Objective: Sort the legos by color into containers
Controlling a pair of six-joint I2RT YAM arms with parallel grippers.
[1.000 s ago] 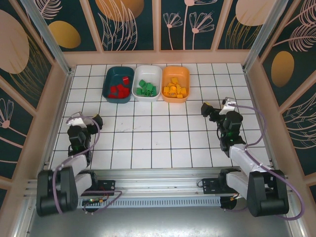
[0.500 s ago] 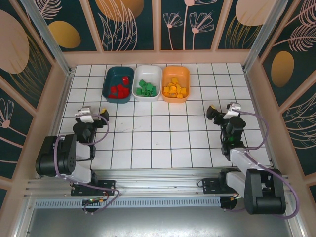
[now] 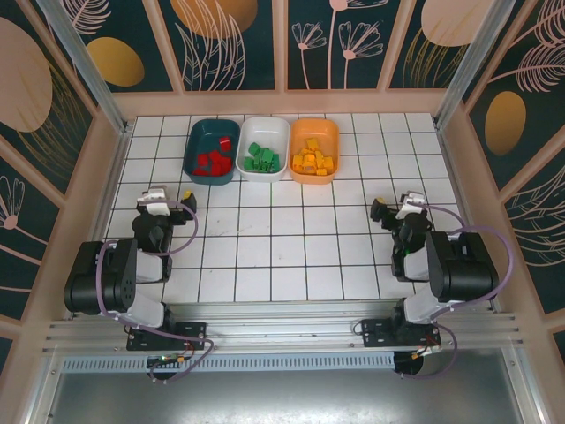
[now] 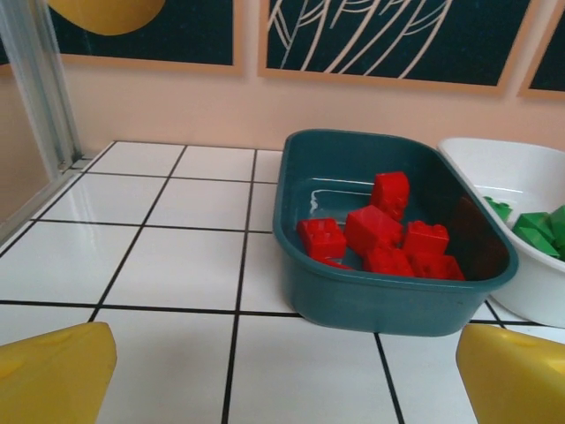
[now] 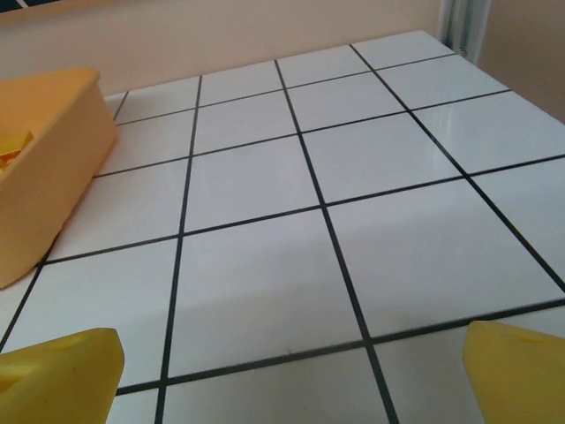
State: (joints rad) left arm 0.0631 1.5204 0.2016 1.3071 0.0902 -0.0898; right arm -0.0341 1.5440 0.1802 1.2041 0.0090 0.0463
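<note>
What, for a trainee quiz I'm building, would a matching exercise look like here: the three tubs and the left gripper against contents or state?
Column 1
1. teal tub
2. white tub
3. orange tub
4. left gripper

Column 2
A. green bricks inside
B. open, holding nothing
C. red bricks inside
D. yellow-orange bricks inside

Pairs: 1-C, 2-A, 3-D, 4-B

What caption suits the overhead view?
Sorting done: red legos in the teal tub, green legos in the white tub, yellow legos in the orange tub, left gripper and right gripper open.
</note>
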